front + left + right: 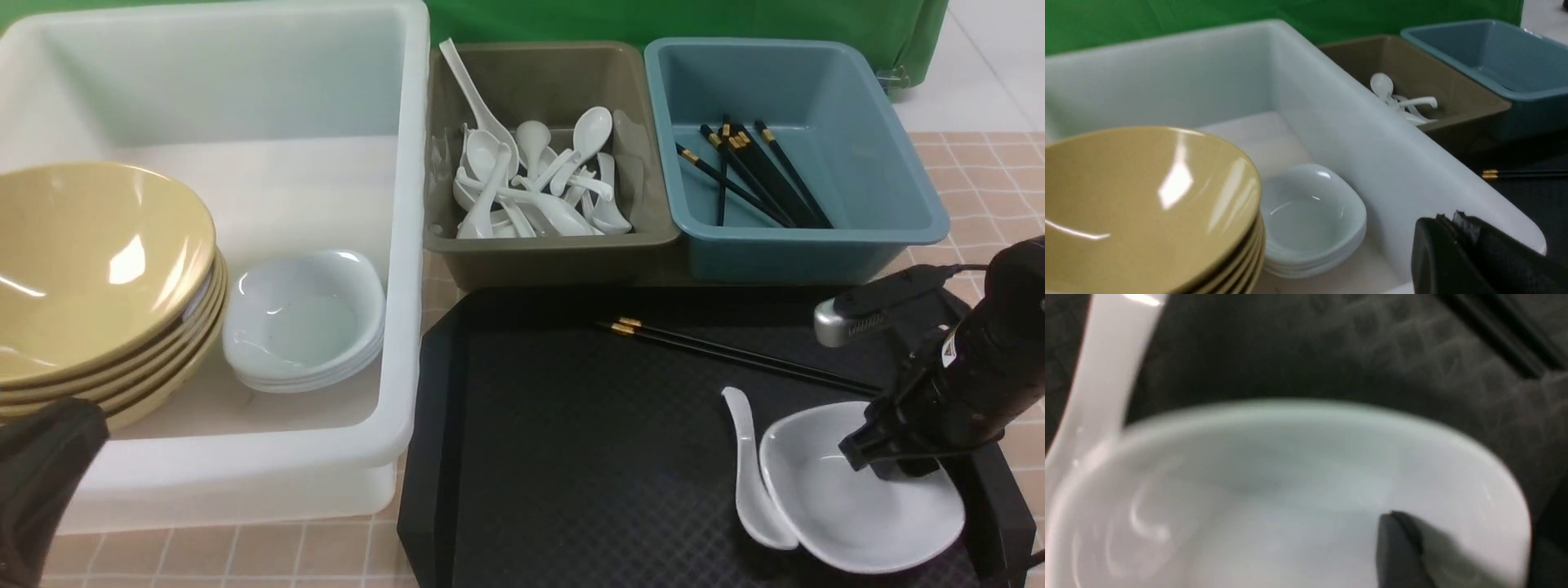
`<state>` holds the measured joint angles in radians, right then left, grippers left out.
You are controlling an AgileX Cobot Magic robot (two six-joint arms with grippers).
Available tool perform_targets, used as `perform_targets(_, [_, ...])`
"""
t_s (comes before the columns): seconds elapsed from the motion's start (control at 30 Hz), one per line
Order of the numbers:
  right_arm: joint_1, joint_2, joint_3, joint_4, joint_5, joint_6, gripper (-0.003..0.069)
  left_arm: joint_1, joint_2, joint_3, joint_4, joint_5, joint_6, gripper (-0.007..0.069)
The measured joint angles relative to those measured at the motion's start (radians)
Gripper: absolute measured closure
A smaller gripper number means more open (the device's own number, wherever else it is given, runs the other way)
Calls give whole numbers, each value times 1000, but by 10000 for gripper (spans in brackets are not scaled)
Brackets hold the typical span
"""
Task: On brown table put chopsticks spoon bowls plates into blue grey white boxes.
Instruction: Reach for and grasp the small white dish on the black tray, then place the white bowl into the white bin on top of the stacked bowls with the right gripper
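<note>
On the black tray [571, 457] lie a pair of chopsticks [735, 351], a white spoon [747, 457] and one white plate [849, 514] whose edge overlaps the spoon's scoop. My right gripper [898, 461] straddles that plate's right rim. In the right wrist view one finger [1396, 547] rests inside the plate [1274, 490] with white showing between it and the rim, so the right gripper [1466, 543] is open. My left gripper [41, 465] [1447, 218] is shut and empty at the white box's near wall. The bowls [90, 261] and stacked plates [306, 318] sit in the white box [404, 245].
The olive-grey box [555, 255] holds several spoons [531, 188]. The teal-blue box [816, 255] holds several chopsticks [759, 175]. Both stand right behind the tray. The brown table [996, 180] shows at the right, and a green cloth hangs at the back.
</note>
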<state>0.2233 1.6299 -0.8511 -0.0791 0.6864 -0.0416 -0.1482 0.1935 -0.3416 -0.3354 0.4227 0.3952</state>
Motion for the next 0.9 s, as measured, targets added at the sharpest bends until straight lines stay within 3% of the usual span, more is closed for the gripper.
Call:
perform_targets(0.23, [2,-201,-118,45,211,-49,582,0,-35,30,119,-114,-115,622])
perform_targets(0.4, [21,-304,-276,256,186,-135,584,0,-36,45,178,-139,-170,622])
perform_targets(0.53, [163,-244,-446,586,46,-327,584,0,-36,46,190,-154,-194,622])
perform_targets(0.63, [285,-123,-558,655,-6,-385,584,0,-36,46,191,-155,-194,622])
perform_targets(0.73, [388,64,-746,652,-8,-367,584,0,-36,46,191,-156,-196,622])
perform_targets(0.83, [451,218,-933,539,29,-268,584,0,-36,46,191,-156,-197,622])
perform_targets(0.9, [504,377,-1154,322,137,-116,584,0,-36,46,191,-156,-198,622])
